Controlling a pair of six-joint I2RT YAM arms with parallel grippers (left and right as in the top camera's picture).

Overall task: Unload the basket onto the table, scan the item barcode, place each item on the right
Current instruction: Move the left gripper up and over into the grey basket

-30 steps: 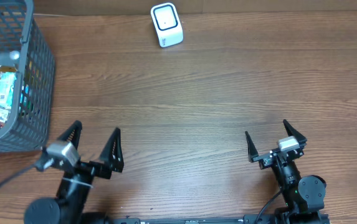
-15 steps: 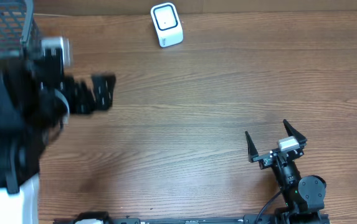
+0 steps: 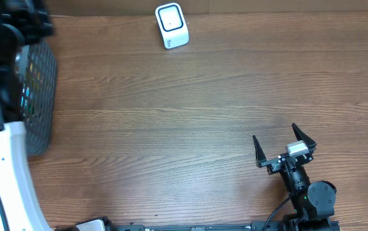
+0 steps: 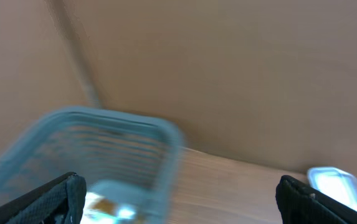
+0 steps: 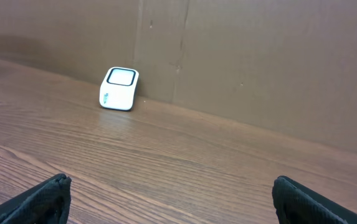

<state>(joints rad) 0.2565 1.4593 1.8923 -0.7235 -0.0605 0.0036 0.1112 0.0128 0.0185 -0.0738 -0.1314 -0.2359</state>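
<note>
You are reaching for an item to scan, by my reading, with the left gripper [image 4: 179, 190] hanging above the grey plastic mesh basket [image 3: 41, 96] at the left edge of the brown wood-grain table [image 3: 190, 115]. Its jaws are standing wide apart and gripping nothing.

To do this well, you should be slowing down: the left wrist view is smearing badly, so let it settle before you descend. Be centring the jaws over one packet, well inside the basket's rim, and be coming down straight so that neither finger is catching the mesh wall. Be choosing a packet lying on top rather than digging. Close across its narrow side, so the printed faces are left free to show to the small white box-shaped barcode scanner [image 3: 171, 25]. The scanner is standing at the far edge of the table, well apart from the basket.

The right gripper [image 3: 274, 133] is resting near the front edge, jaws spread and holding nothing; leave it where it is, out of the way.

The items [image 4: 106, 200] are lying in the bottom of the basket, showing in the wrist view only as pale and orange blurs. From overhead the arm is covering most of them, and a few coloured patches are showing through the mesh. I cannot tell what each packet is or where its barcode is sitting.
</note>
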